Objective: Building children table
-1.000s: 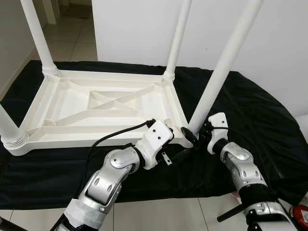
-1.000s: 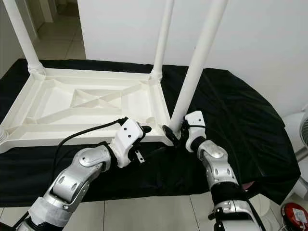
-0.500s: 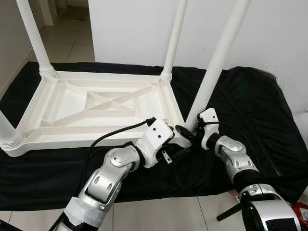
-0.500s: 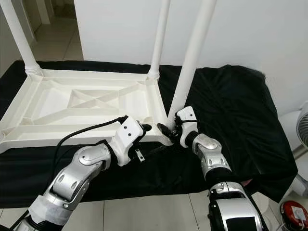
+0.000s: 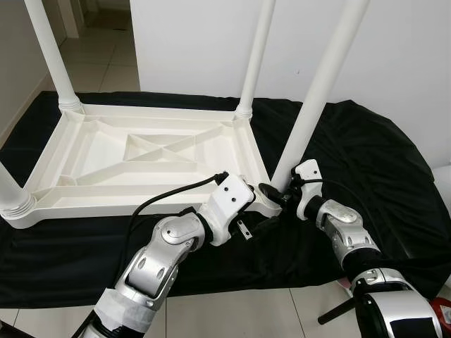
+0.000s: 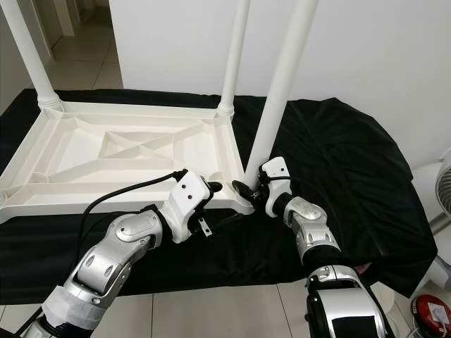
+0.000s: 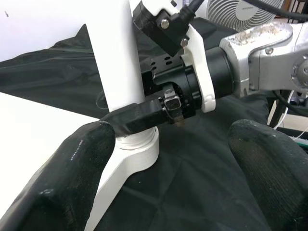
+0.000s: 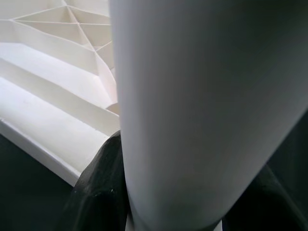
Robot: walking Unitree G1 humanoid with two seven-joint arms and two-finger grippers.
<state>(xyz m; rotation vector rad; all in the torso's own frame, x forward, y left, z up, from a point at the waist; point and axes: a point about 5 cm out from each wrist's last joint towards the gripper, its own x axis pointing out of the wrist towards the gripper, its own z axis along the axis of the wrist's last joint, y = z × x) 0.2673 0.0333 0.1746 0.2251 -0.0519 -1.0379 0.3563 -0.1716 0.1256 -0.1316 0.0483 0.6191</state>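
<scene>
Right gripper [image 5: 276,195] clamps the base of the upright white plastic table leg [image 5: 318,94]; left gripper [image 7: 168,168], spread open, waits just beside it.

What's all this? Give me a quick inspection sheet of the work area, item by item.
Surface: black cloth spread over a low platform.
Job's things: white plastic children's table lying upside down; four white round legs up, the near right leg at its corner socket.
Clutter: nothing seen.
Hands: right hand shut around the base of the near right leg; left hand open, beside that same corner.
Cables: black cable runs along the left arm.
Surroundings: white wall, tiled floor, white fan at right.
</scene>
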